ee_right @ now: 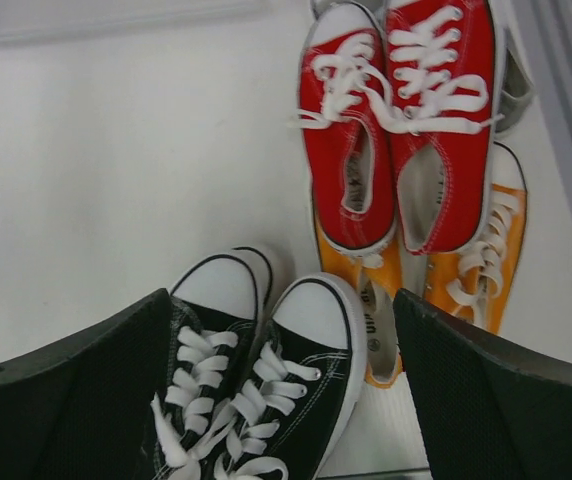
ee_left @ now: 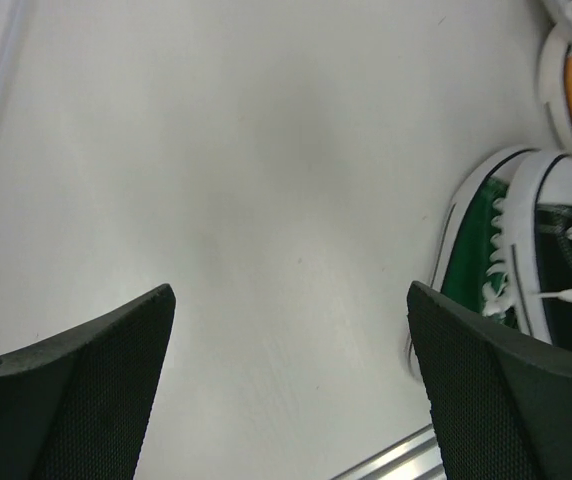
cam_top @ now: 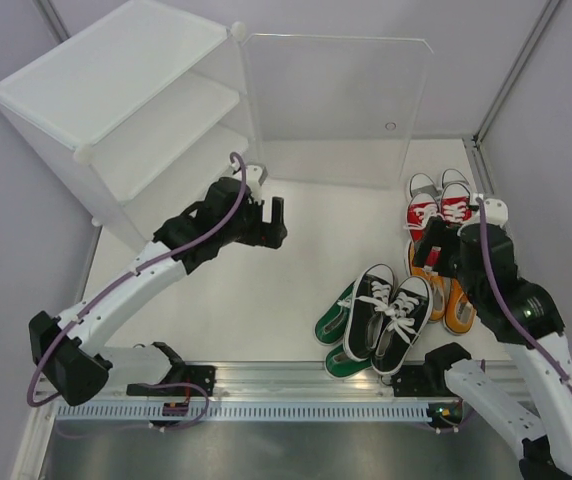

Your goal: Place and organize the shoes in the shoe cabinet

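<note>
Right claw (ee_right: 284, 330) spread, empty, near the black pair (ee_right: 266, 400); I'd straddle both shoes, clear of the red pair (ee_right: 396, 130) at twelve o'clock.

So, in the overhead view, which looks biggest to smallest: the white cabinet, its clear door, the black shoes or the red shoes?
White cabinet
Clear door
Black shoes
Red shoes, partly covered by the right arm, so this last place is unsure.
</note>
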Controlling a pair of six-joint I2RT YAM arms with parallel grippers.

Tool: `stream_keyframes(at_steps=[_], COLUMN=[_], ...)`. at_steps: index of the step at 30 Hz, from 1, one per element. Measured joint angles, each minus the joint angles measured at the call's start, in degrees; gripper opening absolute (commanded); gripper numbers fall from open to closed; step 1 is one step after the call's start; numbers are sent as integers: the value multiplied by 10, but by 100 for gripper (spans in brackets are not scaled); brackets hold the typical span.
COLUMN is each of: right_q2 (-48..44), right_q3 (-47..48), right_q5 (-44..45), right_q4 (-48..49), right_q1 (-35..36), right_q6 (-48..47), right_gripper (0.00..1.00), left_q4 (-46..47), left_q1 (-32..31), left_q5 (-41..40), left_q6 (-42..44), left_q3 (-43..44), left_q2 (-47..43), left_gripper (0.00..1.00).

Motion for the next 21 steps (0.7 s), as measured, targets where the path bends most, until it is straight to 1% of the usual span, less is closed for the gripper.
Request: stream_keyframes(at_steps=[1, 3, 5, 8, 9, 13, 17, 21], right_q2=[25, 83, 140, 231, 255, 326, 362, 381], right_q3=[0, 1, 1, 2, 2, 3, 2, 1], right_q5=[23, 72, 111, 146, 148, 145, 139, 130], right_q4=[1, 8, 19, 48, 58, 94, 122, 148], right_q1=[0, 0, 0, -13, -21, -81, -122, -141], right_q6=[5, 11, 19, 24, 27, 41, 50, 54], right_gripper=[88, 74, 72, 62, 58, 54, 49, 45], left_q4=[-16, -37, -51, -64, -67, -71, -64, -47], left_q1=[9, 50, 107, 164, 170, 171, 171, 172], left_q5=[7, 33, 61, 83, 88, 109, 114, 115], left_q6=[0, 0, 0, 0, 0, 2, 7, 12], left_q3=[-21, -64, -101, -138, -147, -170, -206, -243], left_q2=[-14, -43, -70, -102, -111, -134, -156, -183], left_gripper=[100, 100, 100, 100, 100, 100, 100, 100])
